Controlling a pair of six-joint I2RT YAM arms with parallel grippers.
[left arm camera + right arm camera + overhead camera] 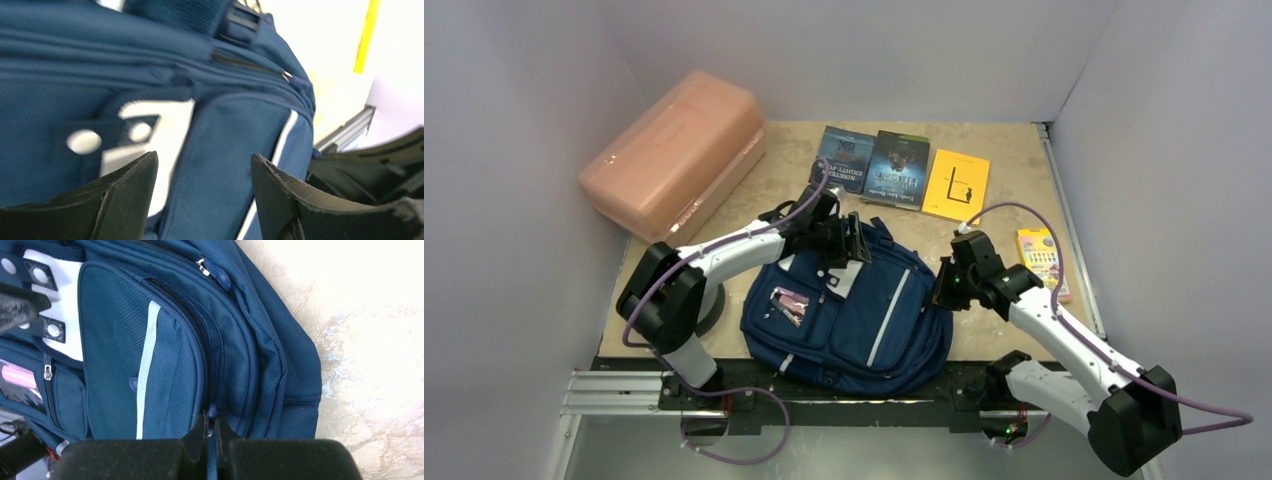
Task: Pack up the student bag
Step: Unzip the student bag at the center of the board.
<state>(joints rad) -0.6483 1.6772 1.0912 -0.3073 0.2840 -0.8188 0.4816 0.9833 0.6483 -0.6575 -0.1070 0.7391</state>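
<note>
Student bag [849, 315] lies flat, front face up, on the table [784, 175] at the near edge, between the two arm bases, its near end reaching the black mounting rail. Right tool [944, 285] sits at the bag's right side; in the right wrist view the right tool [212, 426] has its fingers together, clamped on a blue zip pull [212, 411] of the zipper that runs round the front pocket. A grey stripe [145, 370] runs down that pocket. Left tool [854, 238] is further back, at the bag's far end near the top handle. In the left wrist view the left tool [202, 165] has its fingers apart, holding nothing, just over the bag's white patch [165, 125] with its round dots; contact with the fabric cannot be told, the view is blurred. A small pink item shows at a left front pocket of the bag. Right of the bag, near the table's right edge, lies a small colourful box [1042, 262], apart from the bag. Beyond the bag three books lie in a row: a dark blue book [844, 158], a second dark book [899, 170], a yellow book [956, 185]. Far left stands a salmon-pink plastic box [674, 155], lid shut.
</note>
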